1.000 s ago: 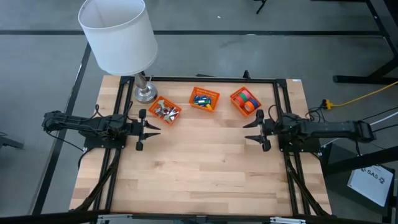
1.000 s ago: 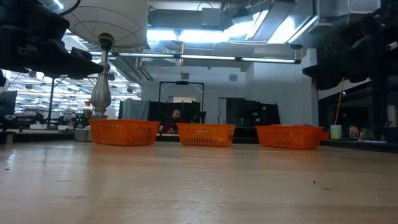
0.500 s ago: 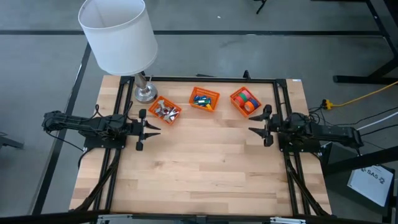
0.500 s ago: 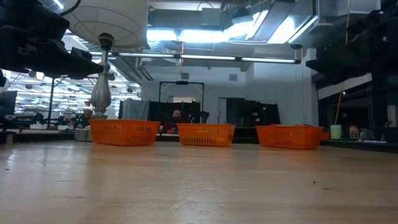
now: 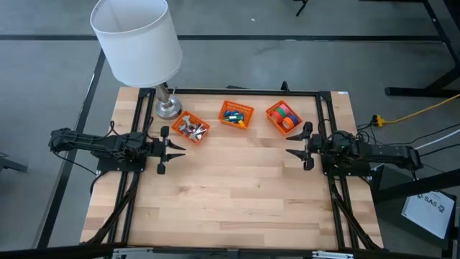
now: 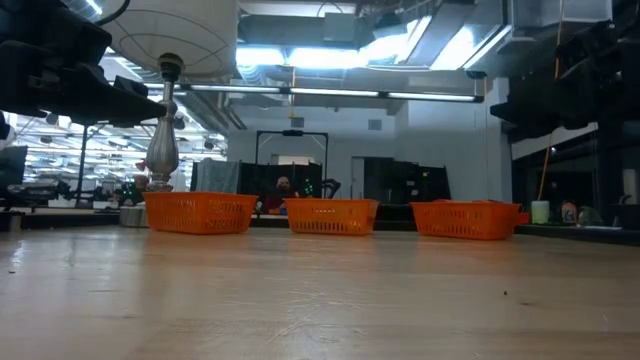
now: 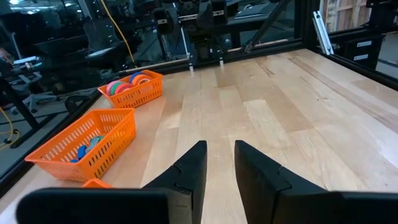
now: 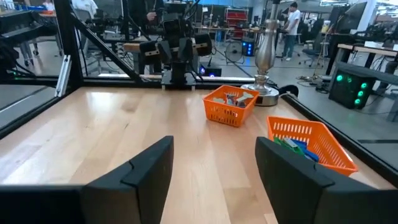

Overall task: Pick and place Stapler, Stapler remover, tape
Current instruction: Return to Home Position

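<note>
Homing step, we judge. Left gripper (image 5: 180,149) sits at the table's (image 5: 237,194) left edge and right gripper (image 5: 291,151) at its right edge, both short of the baskets and holding nothing. Left claw: fingers nearly together, slim gap showing. Right claw: spread wide.

Tape rolls (image 5: 285,115) lie in the right basket (image 5: 271,120), coloured staplers (image 5: 233,114) in the middle basket (image 5: 248,119), and metal staple removers (image 5: 190,127) in the left basket (image 5: 202,133) by the lamp (image 5: 136,39).

Sorting looks done to us. The next move calls for no grasp, just tucking both arms to rest without clipping the baskets.

Writing: a white sheet (image 5: 430,210) on the floor, off the table's right, carries a label, maybe "SA5", too small to confirm. No brands readable.
</note>
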